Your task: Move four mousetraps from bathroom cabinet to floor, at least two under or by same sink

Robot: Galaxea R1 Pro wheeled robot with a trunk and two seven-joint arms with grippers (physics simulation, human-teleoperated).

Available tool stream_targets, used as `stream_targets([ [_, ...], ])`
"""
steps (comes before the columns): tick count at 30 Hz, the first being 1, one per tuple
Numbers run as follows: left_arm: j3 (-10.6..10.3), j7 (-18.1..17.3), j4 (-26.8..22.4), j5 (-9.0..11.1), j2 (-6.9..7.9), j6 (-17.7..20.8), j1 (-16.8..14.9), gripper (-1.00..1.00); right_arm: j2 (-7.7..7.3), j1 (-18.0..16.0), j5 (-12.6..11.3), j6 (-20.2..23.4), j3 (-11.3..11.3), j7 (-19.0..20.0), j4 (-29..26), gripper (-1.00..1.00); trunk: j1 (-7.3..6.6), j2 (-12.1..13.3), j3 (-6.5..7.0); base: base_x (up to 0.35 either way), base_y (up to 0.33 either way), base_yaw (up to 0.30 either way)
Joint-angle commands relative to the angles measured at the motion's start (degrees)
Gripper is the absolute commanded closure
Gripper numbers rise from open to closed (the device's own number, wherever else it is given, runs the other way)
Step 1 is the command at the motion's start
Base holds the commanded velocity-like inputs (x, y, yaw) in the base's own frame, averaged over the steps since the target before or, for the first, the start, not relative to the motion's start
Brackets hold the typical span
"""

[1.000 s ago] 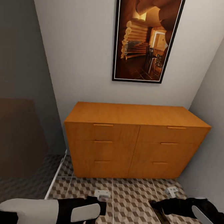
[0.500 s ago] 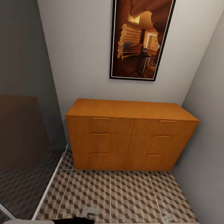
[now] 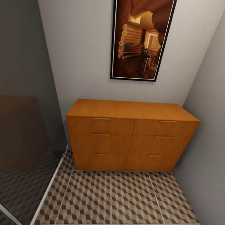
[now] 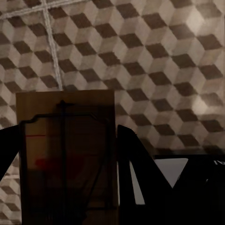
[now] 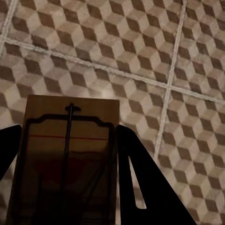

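Each arm is carrying a mousetrap: in the left wrist view the left pincer is pinching a mousetrap between its dark fingers, and in the right wrist view the right pincer is pinching a second mousetrap the same way, both hanging above the cube-patterned bathroom floor. The head view looks at the orange cabinet with all drawers shut, under a framed picture. I judge the step in hand to be carrying this pair to the sink; the next move calls for turning to find it, then lowering both traps flat onto the tiles beside it
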Motion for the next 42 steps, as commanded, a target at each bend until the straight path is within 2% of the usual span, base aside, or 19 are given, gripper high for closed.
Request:
stream_targets([
  [1,-0.34,0.31,-0.05,0.02,0.01,0.09,0.07,1.00,0.29,-0.02,-0.61,-0.38,0.48,-0.26,0.30,1.00,0.00,-0.03,-0.04,0.000,0.000,0.141],
  [4,-0.33,0.26,-0.01,0.03,-0.01,0.08,0.27,1.00,1.25,-0.02,-0.51,-0.71,0.48,-1.02,0.76,1.00,0.00,-0.03,-0.02,0.000,0.000,0.229],
  [8,-0.34,0.19,-0.22,0.02,-0.06,0.08,0.31,1.00,1.78,-0.02,-0.48,-0.79,0.48,-1.68,0.89,1.00,0.00,-0.03,-0.02,0.000,0.000,0.275],
  [29,-0.29,0.01,0.14,-0.02,0.23,-0.01,0.32,1.00,1.92,0.04,-0.39,-0.71,0.48,-1.84,0.92,1.00,0.00,-0.03,-0.02,0.000,0.000,0.286],
  [31,-0.14,0.05,1.49,0.04,0.23,-0.01,0.32,1.00,1.96,0.05,-0.42,-0.68,0.48,-1.83,0.89,1.00,0.00,-0.03,-0.02,0.000,0.000,0.287],
  [34,0.01,-0.03,7.20,-0.08,-0.13,-0.34,0.32,1.00,2.20,0.06,-0.52,-0.61,0.48,-1.77,0.87,1.00,0.00,-0.03,-0.02,0.000,0.000,0.287],
  [37,-0.03,-0.11,8.51,-0.19,-0.37,-0.47,0.32,1.00,2.53,0.04,-0.55,-0.62,0.48,-1.75,0.90,1.00,0.00,-0.03,-0.02,0.000,0.000,0.287],
  [40,-0.10,-0.28,6.92,-0.13,-0.32,-0.55,0.32,1.00,2.89,0.05,-0.52,-0.68,0.48,-1.76,0.91,1.00,0.00,-0.03,-0.02,0.000,0.000,0.287],
  [42,-0.16,-0.53,4.50,-0.11,0.57,-0.76,0.73,1.00,3.10,0.06,-0.49,-0.74,0.48,-1.76,0.92,1.00,0.00,-0.03,-0.02,0.000,0.000,0.287],
])
